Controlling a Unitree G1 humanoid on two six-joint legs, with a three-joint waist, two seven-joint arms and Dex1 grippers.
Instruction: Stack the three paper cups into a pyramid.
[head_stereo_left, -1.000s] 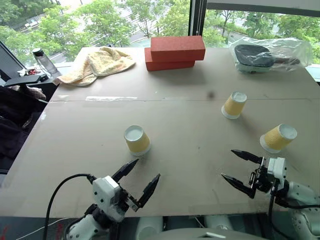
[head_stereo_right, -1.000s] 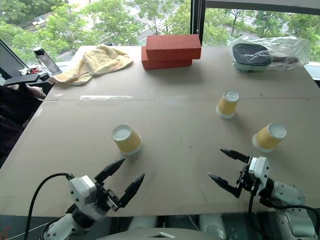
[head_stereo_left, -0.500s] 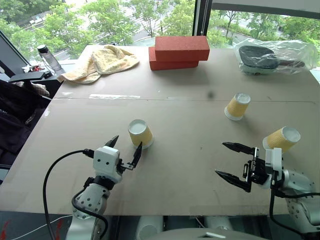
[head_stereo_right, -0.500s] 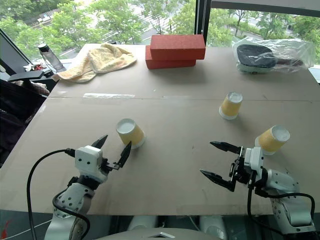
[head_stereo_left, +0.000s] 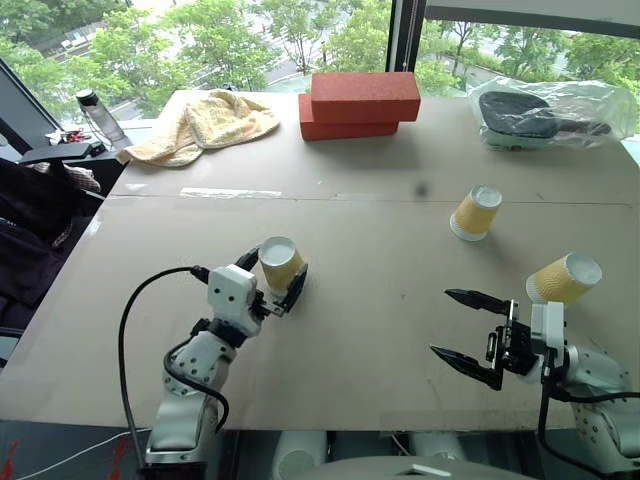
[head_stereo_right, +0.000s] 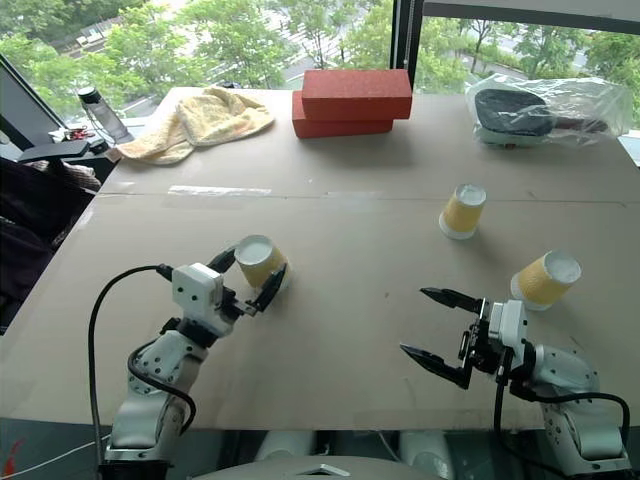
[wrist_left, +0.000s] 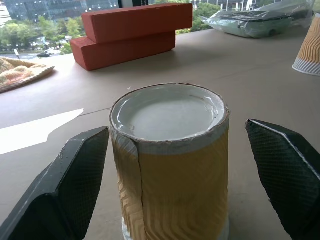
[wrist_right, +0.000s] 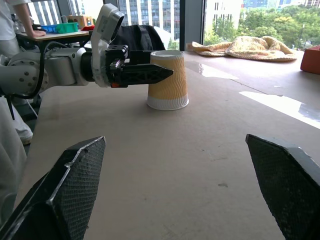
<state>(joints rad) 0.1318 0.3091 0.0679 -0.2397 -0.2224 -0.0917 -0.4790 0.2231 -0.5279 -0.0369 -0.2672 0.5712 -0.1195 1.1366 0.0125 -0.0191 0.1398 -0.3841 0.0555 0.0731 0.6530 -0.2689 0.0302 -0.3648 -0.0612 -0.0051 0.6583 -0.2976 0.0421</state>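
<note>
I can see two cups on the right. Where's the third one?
The third cup stands upside down on the table's left side, between the open fingers of the left gripper.

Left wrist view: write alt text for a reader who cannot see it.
An upside-down yellow ribbed paper cup stands on a tan table between the left gripper's two open black fingers, neither touching it. Behind it lie two stacked red bricks and a plastic-wrapped bundle.

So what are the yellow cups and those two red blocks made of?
The three paper cups look like matte paper: zigzag-ribbed yellow sides with a seam, white base. The red blocks look like foam or brick, dull and slightly grainy; hard to tell which.
</note>
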